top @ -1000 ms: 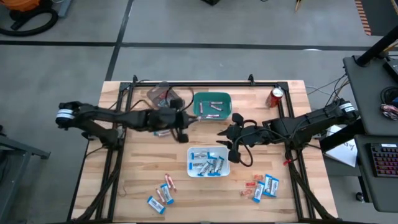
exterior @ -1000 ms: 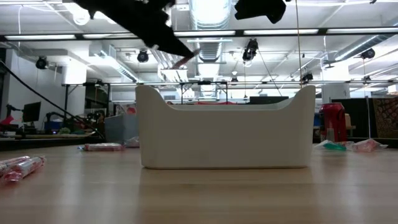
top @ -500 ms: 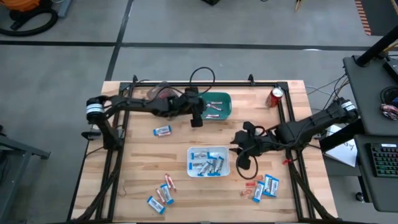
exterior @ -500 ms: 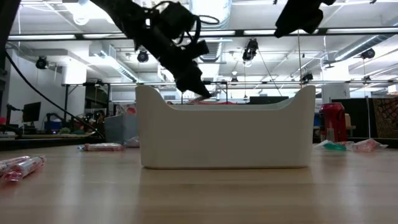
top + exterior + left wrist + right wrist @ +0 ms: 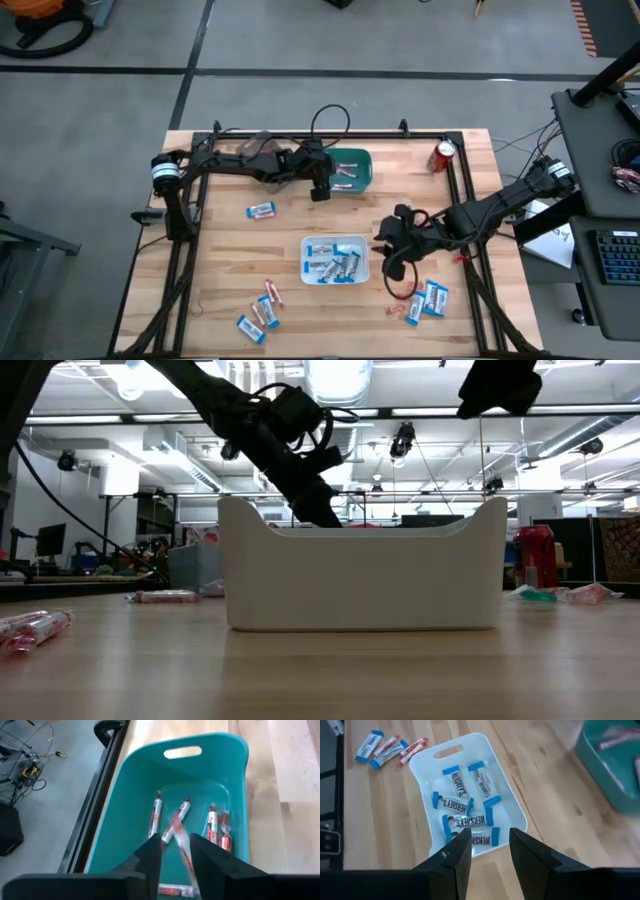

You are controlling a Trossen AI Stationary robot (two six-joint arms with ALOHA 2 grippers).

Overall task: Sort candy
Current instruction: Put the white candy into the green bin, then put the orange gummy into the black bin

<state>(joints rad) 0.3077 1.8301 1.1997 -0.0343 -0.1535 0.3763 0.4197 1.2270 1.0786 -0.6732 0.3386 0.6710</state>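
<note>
Wooden slatted table (image 5: pixel 220 270), black rail frame around it.

Teal bin (image 5: pixel 352 160), smooth plastic, rounded corners, oval handle slot: at the table's far edge. The left wrist view shows its contents: slim pinkish-white sticks (image 5: pixel 156 816) with red print, lying loose and crossed on the bin floor, one blurred stick (image 5: pixel 184 851) just off the fingertips, free of them. Left gripper (image 5: pixel 320 190) hangs over the bin's near-left corner, fingers (image 5: pixel 150 857) parted with nothing between them.

White bin (image 5: pixel 335 260), same moulded shape, at table centre. The low view gives only its plain front wall (image 5: pixel 360 575); the right wrist view looks inside: blue-and-white rectangular packets (image 5: pixel 457 805), glossy, brand lettering, heaped flat. Right gripper (image 5: pixel 392 262) is just beside the bin's right side, fingers (image 5: pixel 455 855) apart and empty.

Loose candy, high view:
- one blue-and-white packet (image 5: pixel 262 210) alone, left of centre;
- near-left cluster (image 5: pixel 258 315) of blue packets and red-orange pieces;
- near-right cluster (image 5: pixel 420 300) of the same mix, just beside the right gripper.

The low view shows a stick (image 5: pixel 35 628) in crinkled clear wrap at the table's edge, and the soda can upright at the side.

Red soda can (image 5: pixel 444 153): far right corner of the table, well apart from both bins.
</note>
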